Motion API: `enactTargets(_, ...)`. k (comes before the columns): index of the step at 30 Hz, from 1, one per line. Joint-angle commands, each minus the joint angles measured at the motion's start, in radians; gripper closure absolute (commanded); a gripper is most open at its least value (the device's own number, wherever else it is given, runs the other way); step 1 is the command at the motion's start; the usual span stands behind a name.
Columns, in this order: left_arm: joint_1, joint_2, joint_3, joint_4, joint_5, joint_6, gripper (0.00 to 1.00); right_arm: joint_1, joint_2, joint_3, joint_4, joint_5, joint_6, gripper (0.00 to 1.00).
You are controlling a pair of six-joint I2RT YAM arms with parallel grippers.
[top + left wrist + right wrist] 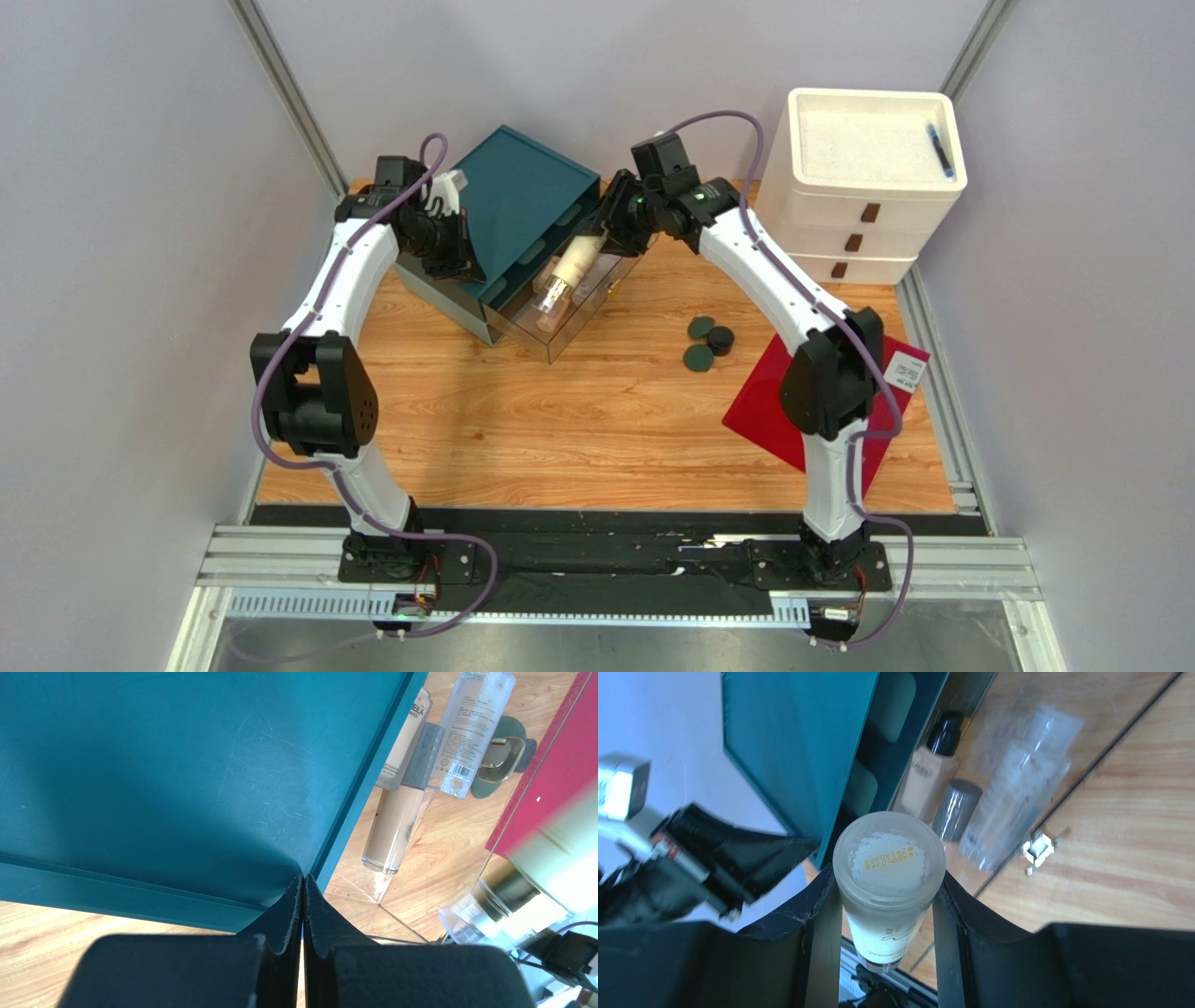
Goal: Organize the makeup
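My right gripper [889, 882] is shut on a cream bottle [889, 855] with a frosted round end, holding it over the clear drawer [578, 319] of the teal organizer box [516, 196]. Inside the drawer lie a beige bottle with a black cap [931, 766], a beige tube with a grey cap [393, 822] and a clear bottle [474, 724]. My left gripper [303, 882] is shut with nothing between its fingers, tips against the edge of the box's flat teal top [175, 777]. Three dark-green compacts [706, 342] lie on the table to the right of the drawer.
A flat red sheet [769, 399] lies at the right, partly under my right arm. A white drawer unit [870, 189] stands at the back right with a blue pen [937, 149] on top. Grey walls close in both sides of the wooden table [589, 420].
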Motion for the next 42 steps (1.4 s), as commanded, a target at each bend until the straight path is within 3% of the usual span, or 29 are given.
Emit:
enactTargets(1, -0.011, 0.108, -0.111, -0.209, -0.147, 0.055, 1.00, -0.015, 0.110, 0.162, 0.080, -0.021, 0.062, 1.00)
enactTargets(8, -0.012, 0.106, -0.114, -0.207, -0.143, 0.055, 1.00, -0.046, 0.281, 0.282, 0.097, -0.017, 0.117, 1.00)
enactTargets(11, -0.012, 0.106, -0.108, -0.210, -0.140, 0.050, 1.00, -0.055, 0.304, 0.281, 0.112, 0.006, 0.124, 0.92)
enactTargets(14, -0.012, 0.097, -0.109, -0.209, -0.134, 0.046, 1.00, -0.072, 0.309, 0.279, 0.138, 0.003, 0.122, 0.72)
enactTargets(15, -0.012, 0.096, -0.107, -0.209, -0.137, 0.047, 1.00, -0.071, 0.307, 0.279, 0.144, 0.003, 0.128, 0.58)
enactTargets(18, -0.012, 0.096, -0.103, -0.218, -0.146, 0.055, 1.00, -0.072, 0.287, 0.273, 0.178, 0.014, 0.125, 0.44)
enactTargets(25, -0.012, 0.102, -0.086, -0.230, -0.146, 0.059, 1.00, -0.081, 0.218, 0.241, 0.215, -0.004, 0.114, 0.38)
enactTargets(31, -0.011, 0.097, -0.069, -0.241, -0.149, 0.064, 1.00, -0.095, 0.011, 0.051, 0.262, 0.016, 0.101, 0.51)
enactTargets(34, -0.012, 0.102, -0.063, -0.242, -0.146, 0.063, 1.00, -0.104, -0.116, -0.090, 0.268, 0.037, 0.076, 0.80)
enactTargets(35, -0.012, 0.102, -0.065, -0.242, -0.144, 0.063, 1.00, -0.109, -0.142, -0.125, 0.267, 0.037, 0.068, 0.99)
enactTargets(42, -0.012, 0.103, -0.068, -0.239, -0.146, 0.064, 1.00, -0.121, -0.336, -0.483, 0.238, 0.028, 0.054, 1.00)
